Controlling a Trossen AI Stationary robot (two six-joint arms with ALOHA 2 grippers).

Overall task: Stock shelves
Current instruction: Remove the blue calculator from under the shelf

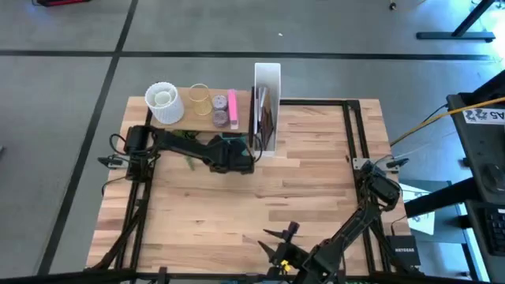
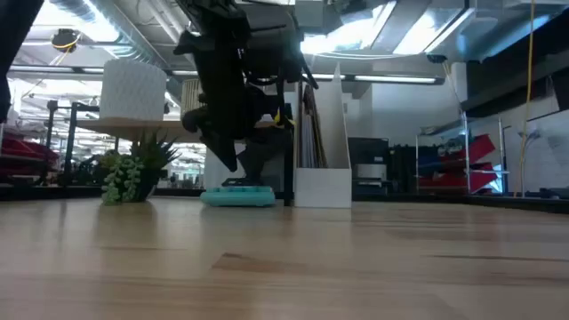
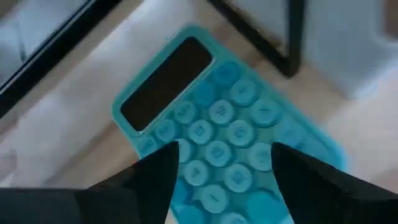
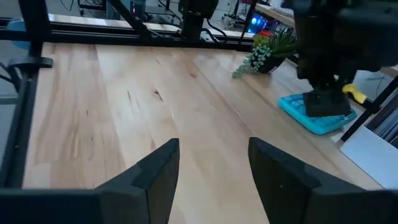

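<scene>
the left gripper (image 3: pixel 217 171) hovers jaws spread over the teal calculator (image 3: pixel 214 134), just beside the white file box (image 1: pixel 267 106), likely to grasp it. the right gripper (image 4: pixel 211 168) waits well away from the box, jaws spread.

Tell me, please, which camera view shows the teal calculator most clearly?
The left wrist view: the calculator fills it, dark display and round keys plain, between the open left gripper. The low view shows only its thin edge, the right wrist view shows most of it, partly covered by the left gripper, and the high view hides it under the arm.

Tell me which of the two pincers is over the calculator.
The left pincer, open right above the teal calculator beside the white file box. The right pincer waits at the table's near edge.
</scene>
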